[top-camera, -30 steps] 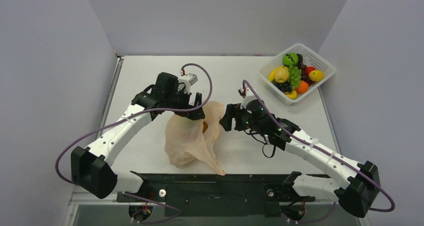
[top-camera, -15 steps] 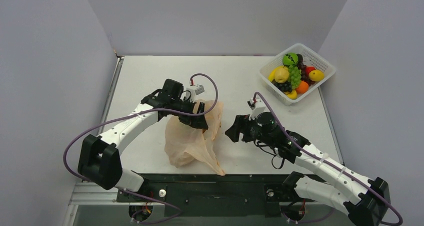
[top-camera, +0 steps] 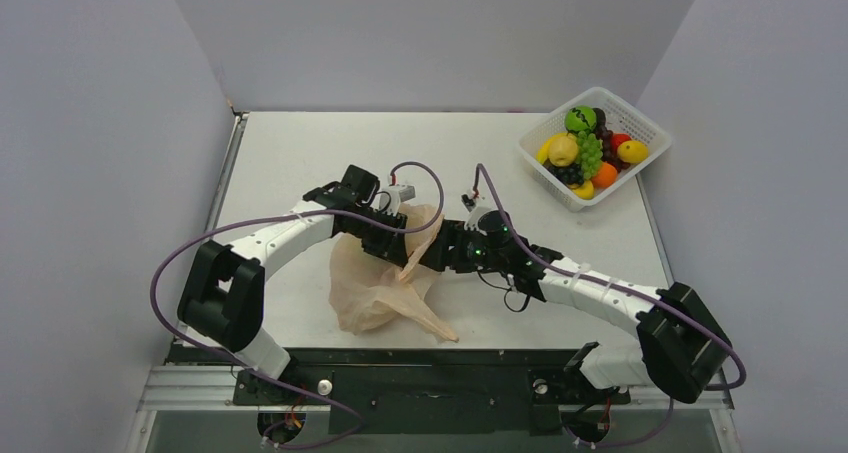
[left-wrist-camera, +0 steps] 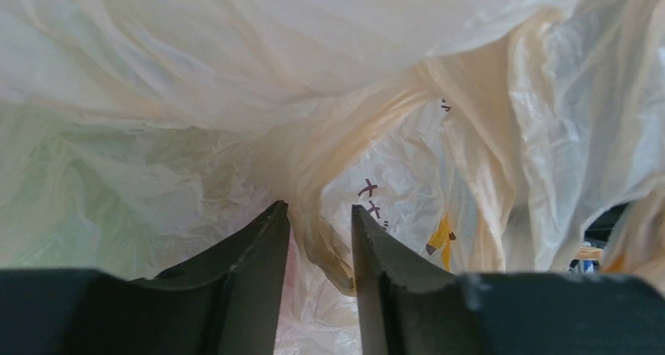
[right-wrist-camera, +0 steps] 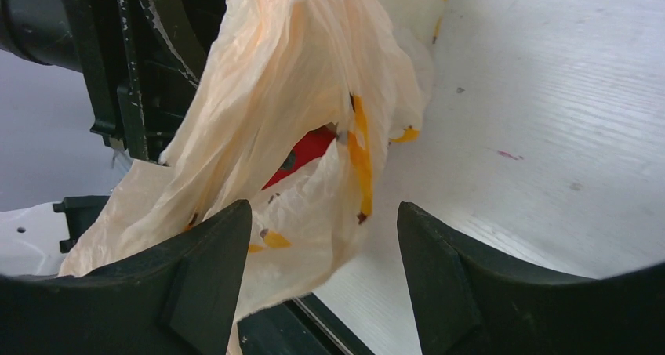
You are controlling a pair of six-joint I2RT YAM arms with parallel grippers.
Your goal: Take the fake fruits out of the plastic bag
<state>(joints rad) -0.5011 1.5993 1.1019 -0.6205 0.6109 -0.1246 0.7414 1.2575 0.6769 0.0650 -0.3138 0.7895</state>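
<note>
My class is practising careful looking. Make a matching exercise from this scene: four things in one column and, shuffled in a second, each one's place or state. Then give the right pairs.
Things
1. left pincer
2. right pincer
3. white basket
4. red fake fruit

Places or states
A. at the table's far right corner, full of mixed fruit
B. fingers wide apart, the plastic bag's edge between them
C. inside the plastic bag, seen through a gap
D. fingers close together, a fold of the bag between them

Pairs: 1-D, 2-B, 3-A, 4-C
</note>
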